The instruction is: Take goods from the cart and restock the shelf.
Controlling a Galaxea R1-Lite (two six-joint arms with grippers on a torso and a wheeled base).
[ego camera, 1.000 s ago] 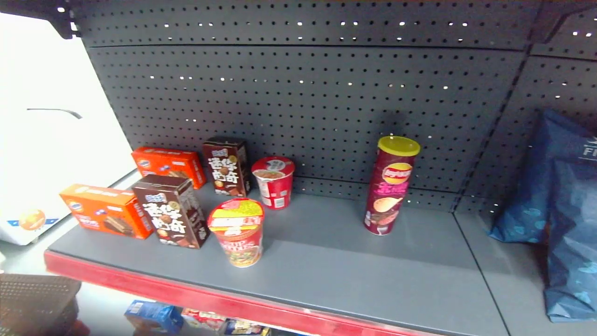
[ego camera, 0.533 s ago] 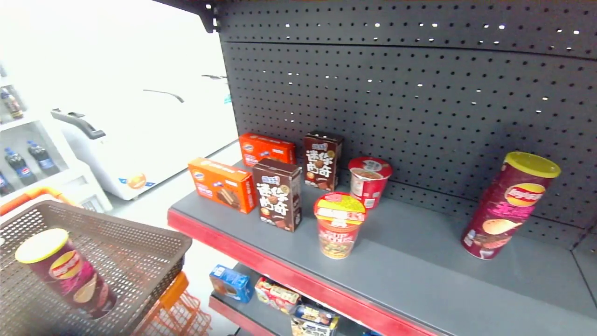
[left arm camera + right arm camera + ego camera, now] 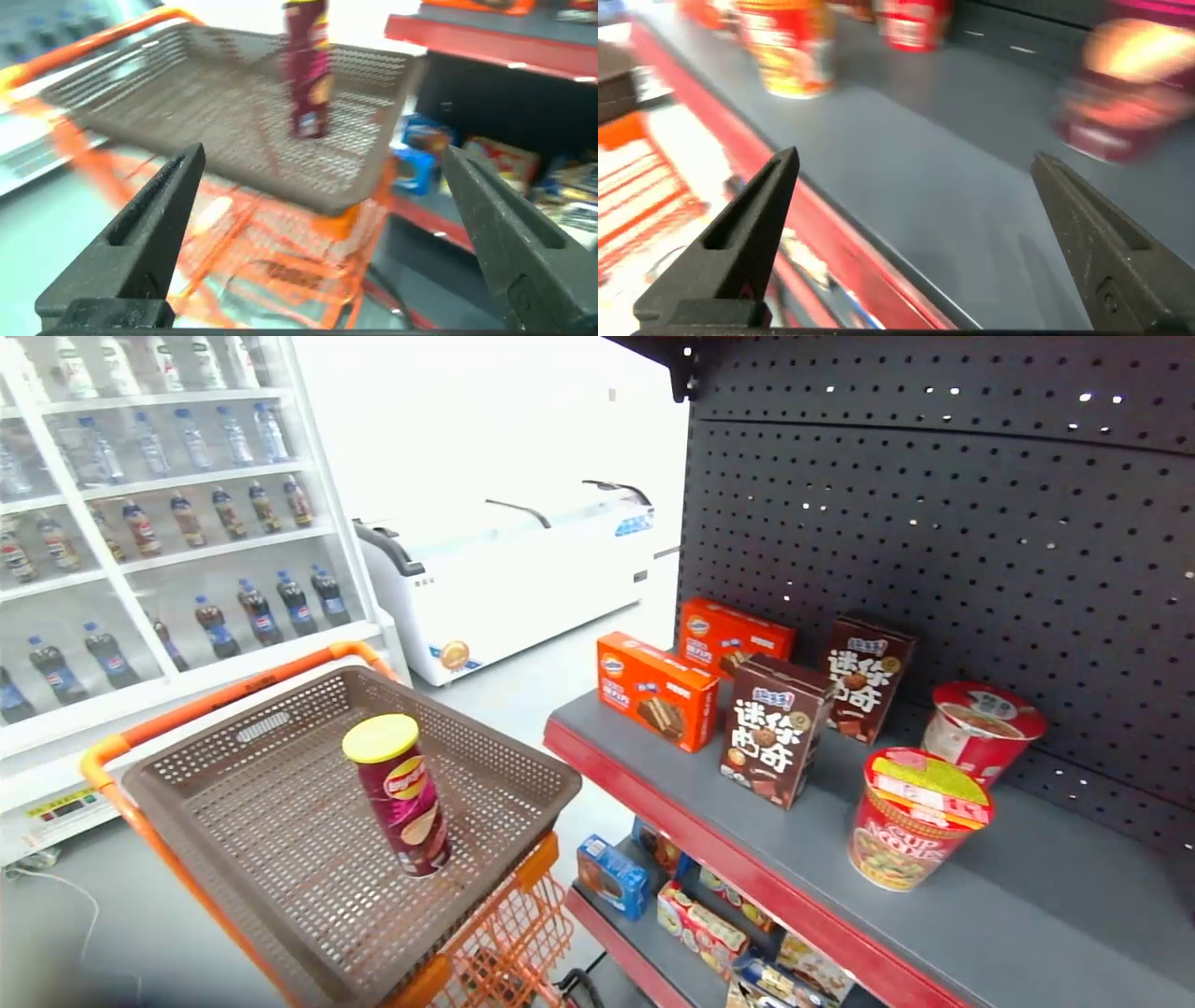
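Chips can (image 3: 400, 795), maroon with a yellow lid, stands upright in the brown mesh basket (image 3: 523, 761) of the orange cart (image 3: 233, 683), beside the shelf's (image 3: 1027, 915) red front edge. Left gripper (image 3: 322, 168) is spread wide, low in front of the basket, apart from the can. Right gripper (image 3: 915, 159) is spread wide too, over the grey shelf board. On the shelf are orange boxes (image 3: 658, 691), brown boxes (image 3: 775, 728), cup noodles (image 3: 915, 821) and a blurred second can (image 3: 1130, 89). Chest freezer (image 3: 504, 579) and drinks fridge (image 3: 140, 523) stand behind.
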